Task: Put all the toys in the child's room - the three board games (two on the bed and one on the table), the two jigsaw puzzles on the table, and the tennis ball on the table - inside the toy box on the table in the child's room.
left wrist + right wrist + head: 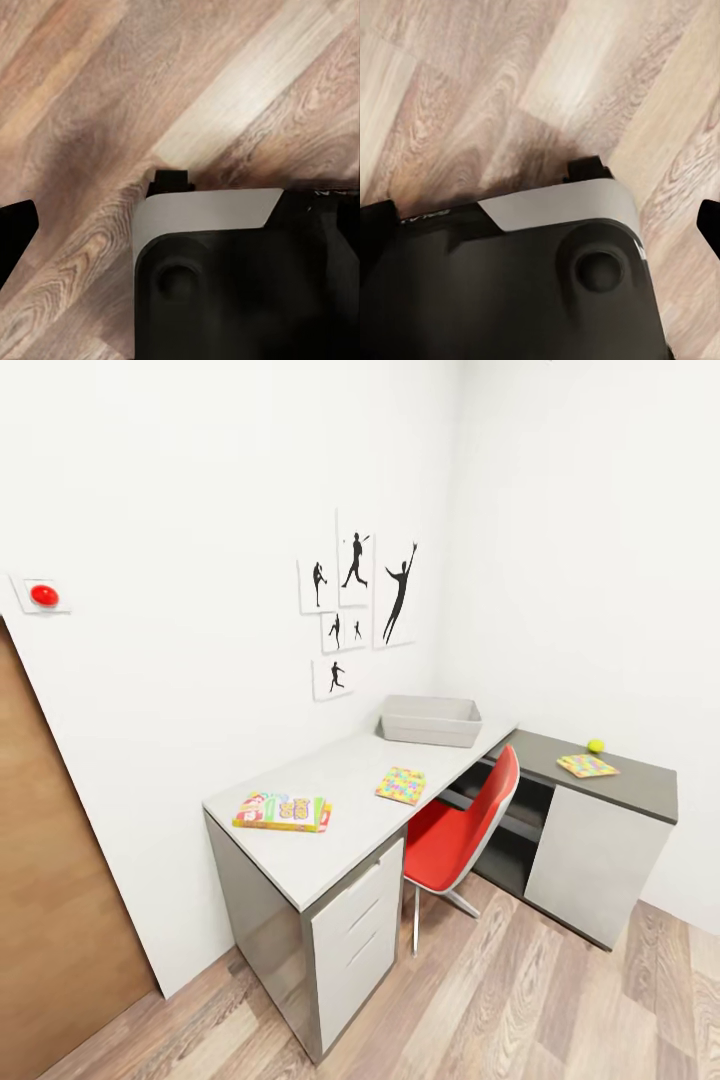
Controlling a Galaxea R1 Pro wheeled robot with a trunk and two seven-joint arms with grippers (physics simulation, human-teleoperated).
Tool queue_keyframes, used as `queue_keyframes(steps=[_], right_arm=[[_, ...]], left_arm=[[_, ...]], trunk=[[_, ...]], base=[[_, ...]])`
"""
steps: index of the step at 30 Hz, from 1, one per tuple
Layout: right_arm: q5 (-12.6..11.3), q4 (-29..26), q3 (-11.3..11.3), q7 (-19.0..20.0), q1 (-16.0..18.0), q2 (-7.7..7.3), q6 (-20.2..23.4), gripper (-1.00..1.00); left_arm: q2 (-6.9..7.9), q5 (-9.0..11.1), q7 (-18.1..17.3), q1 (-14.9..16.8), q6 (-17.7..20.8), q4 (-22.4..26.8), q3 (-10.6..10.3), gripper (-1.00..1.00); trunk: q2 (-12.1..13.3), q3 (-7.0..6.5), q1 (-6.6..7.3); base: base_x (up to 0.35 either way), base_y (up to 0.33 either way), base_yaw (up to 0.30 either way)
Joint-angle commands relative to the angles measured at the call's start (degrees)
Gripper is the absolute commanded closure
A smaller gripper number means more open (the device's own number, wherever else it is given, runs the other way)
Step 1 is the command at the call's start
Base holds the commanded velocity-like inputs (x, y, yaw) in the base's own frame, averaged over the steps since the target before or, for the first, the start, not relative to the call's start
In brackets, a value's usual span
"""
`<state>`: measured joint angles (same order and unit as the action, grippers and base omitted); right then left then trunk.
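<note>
While both wrist cameras look down at the wood-plank floor (90, 90), the grippers' state cannot be told: the left wrist view offers just a black shape (13, 232) at its edge, perhaps a fingertip, and the right wrist view a similar dark sliver (711, 221). Beneath each camera sits a black-and-white part of the robot's base (210, 217), close over the floor boards.

Well ahead of the arms, the head view takes in the L-shaped table (330, 840) against the white walls. On its light grey wing, nearest the robot, lies a yellow-red-green board game (283, 811), flat near the wing's end above the white drawers (358, 935). Beyond it rests a jigsaw puzzle (401, 785), also flat, apart from the game. Farther still, at the corner by the wall, stands the light grey toy box (431, 721). On the dark grey wing lie a second jigsaw puzzle (587, 765) and, just beside it toward the wall, the tennis ball (596, 745). A red chair (465, 830) is tucked into the table's angle. Black sports silhouettes (357, 592) hang above, a red button (44, 595) beside a wooden door (50, 880).
</note>
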<state>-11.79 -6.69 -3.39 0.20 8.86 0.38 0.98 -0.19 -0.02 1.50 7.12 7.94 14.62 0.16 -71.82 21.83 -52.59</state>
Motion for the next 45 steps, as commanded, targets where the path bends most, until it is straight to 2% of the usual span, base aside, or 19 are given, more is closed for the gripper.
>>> queue_keyframes(steps=[1, 3, 6, 10, 13, 30, 45], right_arm=[[-1.18, -0.31, -0.48, -0.01, 1.07, -0.26, 1.74, -1.00], [-3.28, -0.84, -0.83, -0.09, 4.11, -1.26, 6.19, -1.00], [-4.42, -1.16, -1.15, -0.21, 6.88, -2.23, 9.70, -1.00], [-5.27, -1.55, -1.87, -0.75, 11.15, -3.04, 12.88, -1.00], [-5.46, -1.65, -2.28, -1.48, 12.58, -3.20, 13.62, -1.00], [-5.61, -1.78, -2.65, -3.27, 13.88, -3.42, 13.15, -1.00], [-5.52, -1.80, -2.58, -3.31, 13.82, -2.80, 13.02, -1.00]], left_arm=[[0.10, 0.03, 0.27, 1.24, 1.30, 0.31, 0.04, -1.00], [0.49, 0.07, 0.48, 4.79, 3.38, 0.66, 0.09, -1.00], [0.84, 0.17, 0.58, 7.82, 4.53, 0.84, 0.21, -1.00], [1.33, 0.39, 0.69, 11.57, 5.31, 0.96, 0.37, -1.00], [1.42, 0.45, 0.69, 12.70, 5.35, 0.91, 0.41, -1.00], [2.98, 0.64, 0.70, 13.86, 3.28, -2.16, 0.40, -1.00], [2.90, 0.42, 0.65, 13.88, 1.57, -2.59, 0.08, -1.00]], trunk=[[0.38, -0.11, 0.23], [1.18, -0.47, 0.67], [2.38, -1.00, 1.33], [3.99, -1.72, 2.21], [5.19, -2.26, 2.86], [12.01, -5.31, 6.60], [18.02, -8.01, 9.89]], base=[[0.000, 0.000, 0.000], [0.000, 0.000, 0.000], [0.000, 0.000, 0.000], [0.000, 0.000, 0.000], [0.000, 0.000, 0.000], [0.000, 0.000, 0.000], [0.000, 0.000, 0.000]])
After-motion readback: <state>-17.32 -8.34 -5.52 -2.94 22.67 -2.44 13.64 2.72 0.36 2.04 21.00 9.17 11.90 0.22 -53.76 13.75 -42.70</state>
